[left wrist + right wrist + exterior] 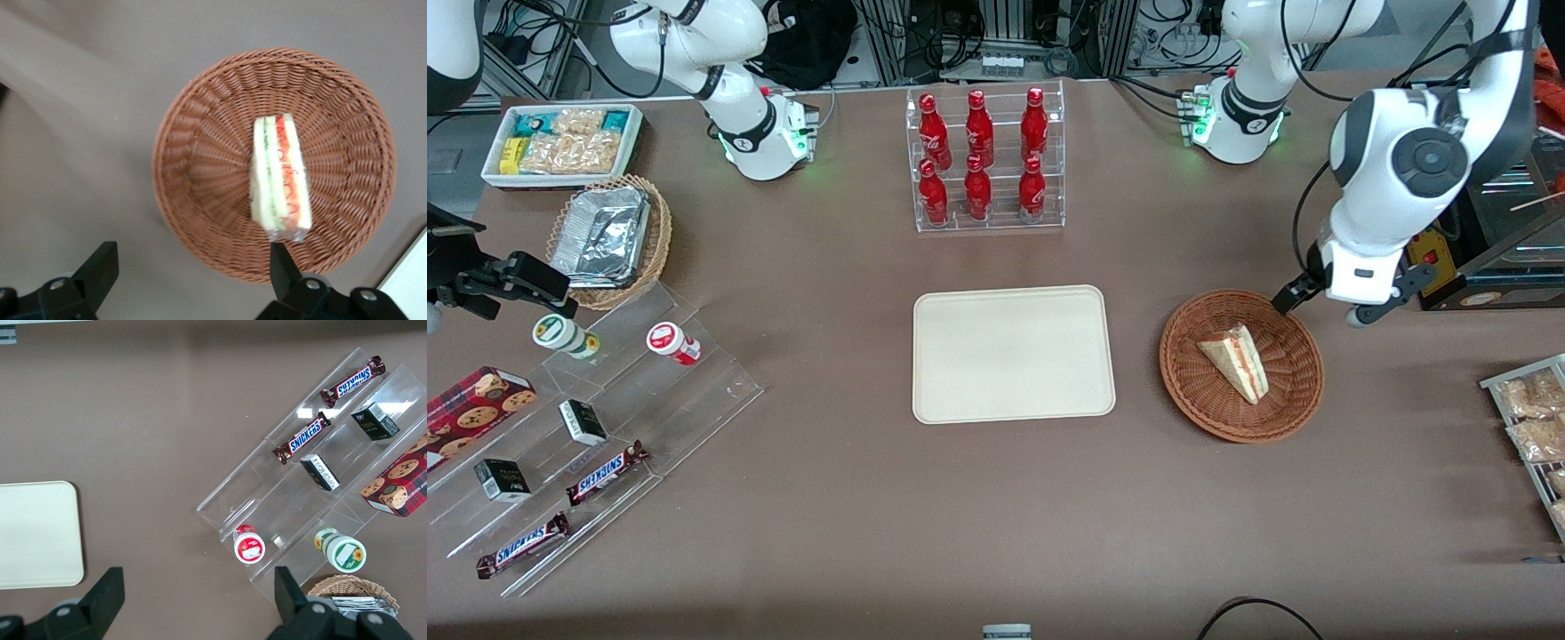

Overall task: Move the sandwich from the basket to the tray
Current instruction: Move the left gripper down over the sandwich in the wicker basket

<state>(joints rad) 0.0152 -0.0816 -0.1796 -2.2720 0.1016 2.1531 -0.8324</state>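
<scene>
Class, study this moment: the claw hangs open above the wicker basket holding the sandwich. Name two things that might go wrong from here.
1. The sandwich lies on edge, wrapped; the open claw may pinch only wrapping, so it might slip.
2. The claw hangs over the basket rim; coming straight down, a finger might catch the weave and drag the basket.

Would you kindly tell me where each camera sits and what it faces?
Front view: high, facing the robots, looking down on the table; both arms show, the gripper above the basket.
Left wrist view: on the working arm, facing down at the basket and sandwich; open fingers show.
Right wrist view: on the parked arm, over the snack shelf.
Shared: the tray.
</scene>
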